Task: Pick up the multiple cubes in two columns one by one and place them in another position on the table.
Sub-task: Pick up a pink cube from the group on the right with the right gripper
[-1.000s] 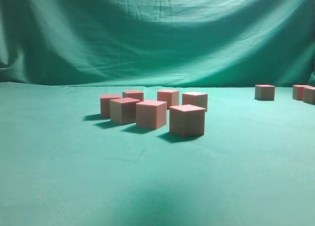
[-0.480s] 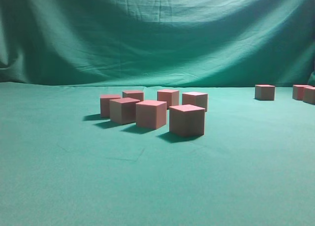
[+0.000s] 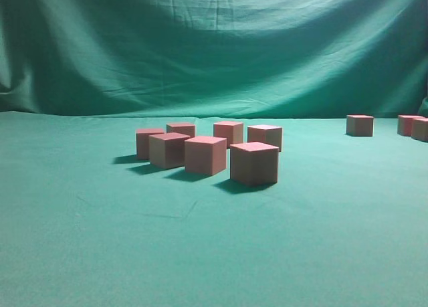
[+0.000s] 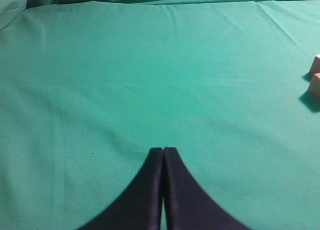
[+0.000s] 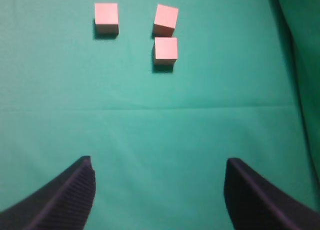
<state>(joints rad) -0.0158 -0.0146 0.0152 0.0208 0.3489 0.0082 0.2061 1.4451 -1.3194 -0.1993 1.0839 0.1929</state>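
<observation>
Several salmon-pink cubes stand in two columns at the middle of the green table [image 3: 80,240], the nearest cube [image 3: 254,163] in front. Three more cubes stand apart at the far right [image 3: 360,125]; these three show in the right wrist view [image 5: 165,50]. Two cube corners show at the right edge of the left wrist view [image 4: 315,85]. My left gripper [image 4: 163,151] is shut and empty over bare cloth. My right gripper [image 5: 159,165] is open and empty, above the cloth, short of the three cubes. Neither gripper shows in the exterior view.
A draped green cloth backdrop [image 3: 214,46] hangs behind the table. A cloth fold rises at the right edge of the right wrist view [image 5: 302,64].
A dark shadow at the bottom of the exterior view has faded away. The cubes have not moved.
</observation>
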